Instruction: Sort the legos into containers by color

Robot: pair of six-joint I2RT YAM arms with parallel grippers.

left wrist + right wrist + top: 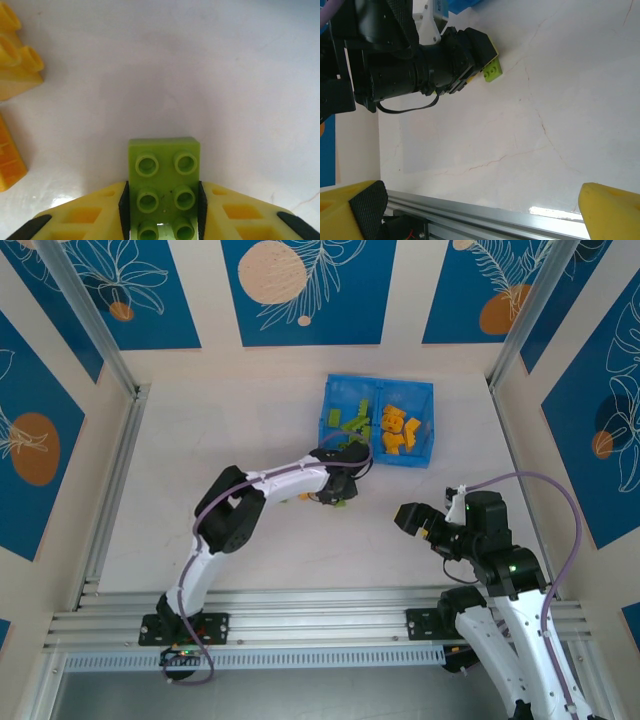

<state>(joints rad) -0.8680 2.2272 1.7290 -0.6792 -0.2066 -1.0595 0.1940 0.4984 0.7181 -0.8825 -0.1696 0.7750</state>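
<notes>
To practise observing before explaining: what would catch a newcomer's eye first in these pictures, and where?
The bright blue bin at the far middle of the table stands out, with green legos in its left compartment and orange-yellow legos in its right. Just in front of it, the left gripper clamps a lime green brick between its yellow fingers.
</notes>
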